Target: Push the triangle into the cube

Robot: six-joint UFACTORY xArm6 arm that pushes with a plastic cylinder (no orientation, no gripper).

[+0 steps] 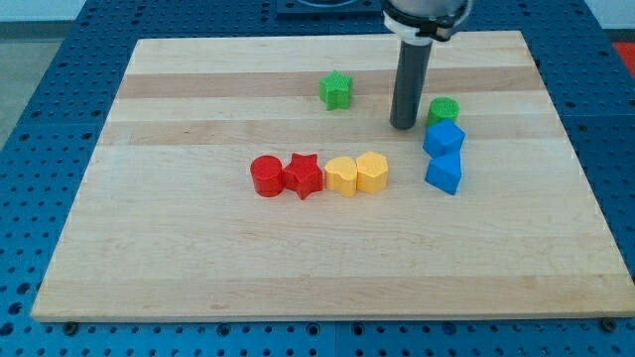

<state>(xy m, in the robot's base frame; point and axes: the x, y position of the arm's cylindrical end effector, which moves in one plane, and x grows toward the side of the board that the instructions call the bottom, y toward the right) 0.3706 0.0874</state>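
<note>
A blue triangle block lies at the view's right, just below a blue cube; the two are touching or nearly so. My tip rests on the board to the upper left of the cube, a short gap away. It is further up and to the left of the triangle. The dark rod rises from the tip toward the view's top.
A green cylinder sits right above the cube, to the right of my tip. A green star is further left. A row of red cylinder, red star, yellow heart and yellow hexagon lies mid-board.
</note>
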